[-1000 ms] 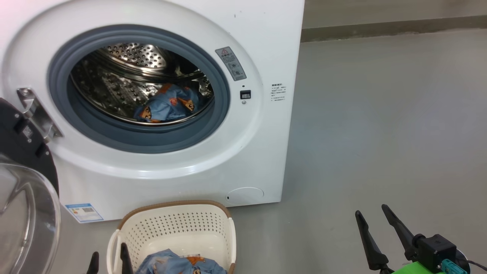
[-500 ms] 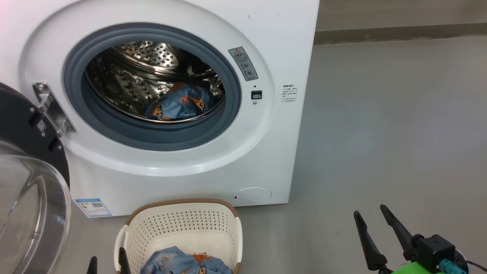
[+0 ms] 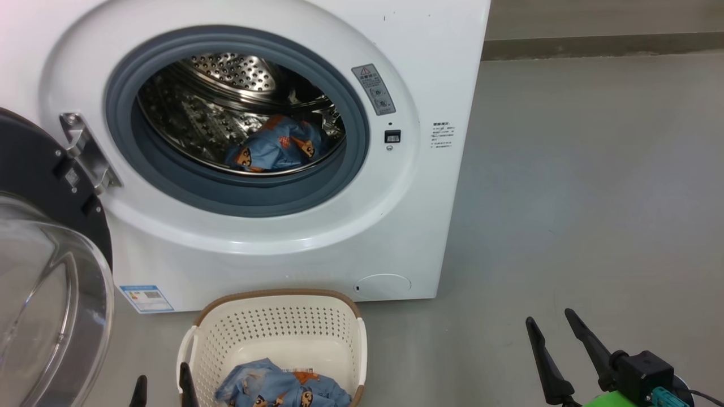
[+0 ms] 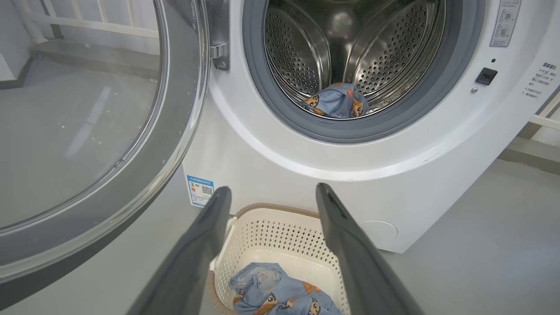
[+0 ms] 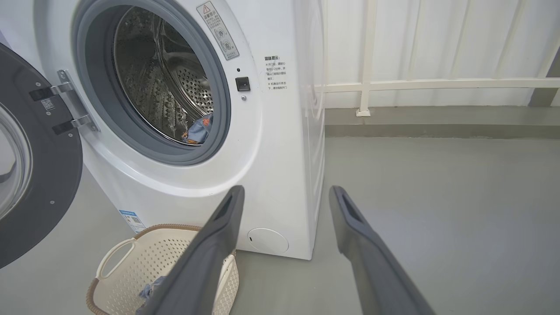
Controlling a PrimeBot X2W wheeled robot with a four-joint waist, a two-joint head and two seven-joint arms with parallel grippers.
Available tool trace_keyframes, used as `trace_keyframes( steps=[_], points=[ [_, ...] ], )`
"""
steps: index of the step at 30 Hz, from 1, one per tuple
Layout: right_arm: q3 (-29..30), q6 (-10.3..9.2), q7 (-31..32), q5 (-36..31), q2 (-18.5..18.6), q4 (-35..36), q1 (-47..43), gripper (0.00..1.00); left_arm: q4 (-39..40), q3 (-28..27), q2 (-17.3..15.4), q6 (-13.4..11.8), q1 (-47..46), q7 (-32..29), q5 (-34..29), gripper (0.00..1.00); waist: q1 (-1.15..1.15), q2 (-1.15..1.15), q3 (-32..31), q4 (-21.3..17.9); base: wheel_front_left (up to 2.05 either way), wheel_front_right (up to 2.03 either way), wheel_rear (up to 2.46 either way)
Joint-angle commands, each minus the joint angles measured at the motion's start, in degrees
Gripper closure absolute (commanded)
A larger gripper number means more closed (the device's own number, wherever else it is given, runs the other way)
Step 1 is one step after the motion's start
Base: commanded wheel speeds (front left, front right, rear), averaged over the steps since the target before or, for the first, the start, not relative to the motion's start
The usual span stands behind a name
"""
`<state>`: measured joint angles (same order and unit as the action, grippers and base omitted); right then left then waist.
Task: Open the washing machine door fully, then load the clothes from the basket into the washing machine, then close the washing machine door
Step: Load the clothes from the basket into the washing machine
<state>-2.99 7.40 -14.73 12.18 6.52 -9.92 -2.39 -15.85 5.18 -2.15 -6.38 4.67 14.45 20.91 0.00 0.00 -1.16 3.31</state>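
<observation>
- Washing machine door (image 3: 51,265) stands swung wide on its metal hinge (image 3: 85,152) at the left of the washing machine (image 3: 271,243). Its black rim and bulging glass bowl are near the left gripper.
- Behind the grey gasket (image 3: 186,186), the steel drum (image 3: 226,113) holds one blue garment (image 3: 277,146) low at the front, its orange-brown figures showing.
- The basket (image 3: 277,322) sits on the floor (image 3: 594,198) just before the machine's foot, below the drum mouth. The clothes (image 3: 283,390) lie crumpled in its bottom.
- The left gripper (image 3: 162,391) is at the basket's left side with its jaws apart and nothing between them. In the left wrist view the two fingers frame the basket's back wall.
- The right gripper (image 3: 550,319) hangs over bare floor, well apart from the basket and to the right of the machine. Its jaws are likewise parted and empty.
- On the machine's front are a blue energy label (image 3: 146,298) at the lower left, a round service cap (image 3: 383,285) at the lower right, and a warning sticker (image 3: 373,89) above a small dark latch socket (image 3: 392,136).
- A white railing (image 5: 437,83) runs along the wall behind (clearest from the right wrist).
- The head view's lower edge cuts off the clothes in the basket and all but the tips of the left fingers. Its left edge cuts the door. The print on the stickers is too small to read.
</observation>
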Motion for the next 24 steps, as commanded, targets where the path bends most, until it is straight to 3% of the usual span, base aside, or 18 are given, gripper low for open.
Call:
trace_keyframes(
  steps=[1, 24],
  points=[
    [-1.1, 0.09, -0.3, -0.3, 0.1, 0.9, 0.6, 0.0, 1.9, -1.7, -1.1, -0.5, -1.0, 0.4, -0.2, 0.0, 0.0, 0.0, 0.1, 0.2, 0.0, 0.0, 0.0],
    [0.9, 0.09, -0.3, -1.0, 0.0, -2.0, 0.2, 0.0, 3.8, -1.2, -1.5, -1.5, -0.4, 0.3, 0.6, 0.0, 0.0, 0.0, 0.8, 0.4, 0.0, 0.0, 0.0]
  ],
)
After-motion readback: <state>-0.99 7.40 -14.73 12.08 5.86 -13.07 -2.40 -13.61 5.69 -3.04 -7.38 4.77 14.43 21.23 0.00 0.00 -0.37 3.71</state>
